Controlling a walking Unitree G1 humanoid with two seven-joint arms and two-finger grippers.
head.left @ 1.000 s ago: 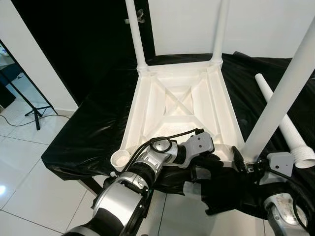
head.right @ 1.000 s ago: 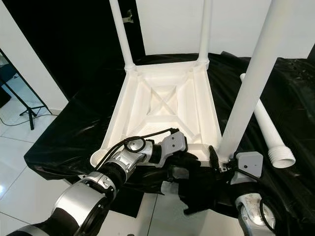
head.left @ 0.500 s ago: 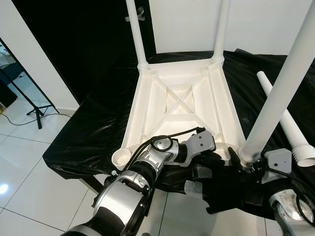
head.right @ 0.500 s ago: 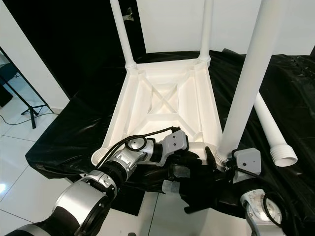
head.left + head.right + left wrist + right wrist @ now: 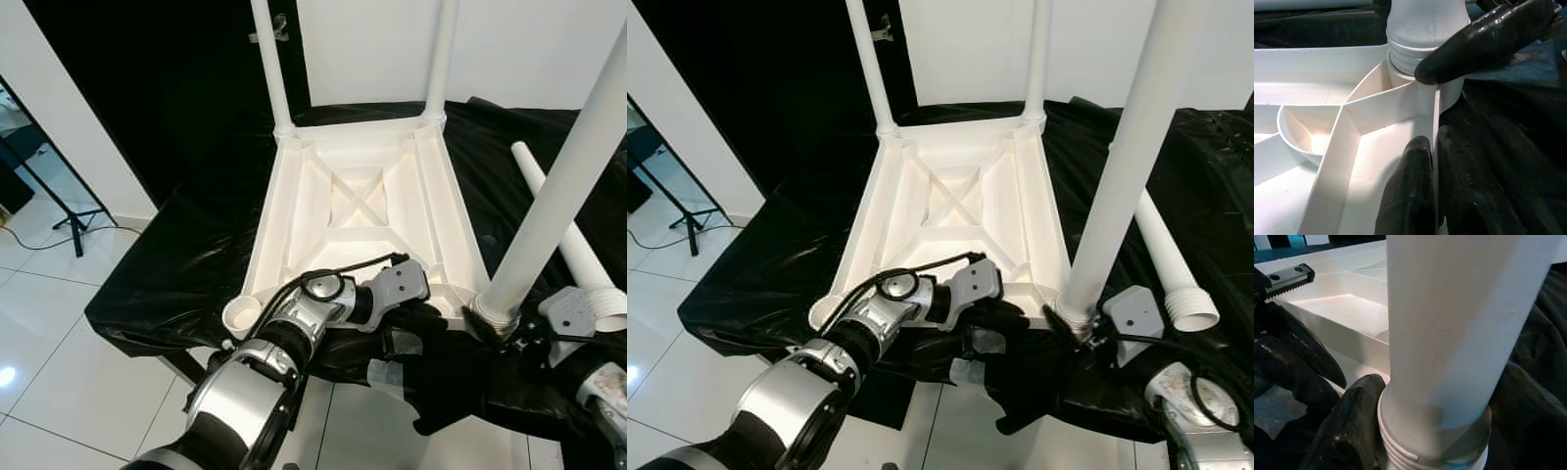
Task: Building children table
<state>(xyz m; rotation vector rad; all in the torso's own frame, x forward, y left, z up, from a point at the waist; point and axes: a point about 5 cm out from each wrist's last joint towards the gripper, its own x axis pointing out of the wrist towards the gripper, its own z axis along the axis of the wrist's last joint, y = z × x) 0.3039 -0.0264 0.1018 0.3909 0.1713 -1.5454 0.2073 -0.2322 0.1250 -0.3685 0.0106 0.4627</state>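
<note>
Third leg going into its corner socket

Your right end effector is clenched on the table leg at its threaded foot; the left end effector pinches the rim of the upturned tabletop beside it — keep the leg plumb, hold the top steady and turn gently.

Tabletop, upturned: white moulded plastic, smooth, satin sheen, ribbed underside. Table legs, e.g. the near one: same white plastic, smooth tubes; ridged threaded collar at base. Loose leg: identical plastic. Cover sheet: black plastic film, glossy, creased. Left gripper fingers: black, rubbery, slight shine. Left arm: brushed silver metal with grey matt housings. Floor: glossy white tile.
</note>
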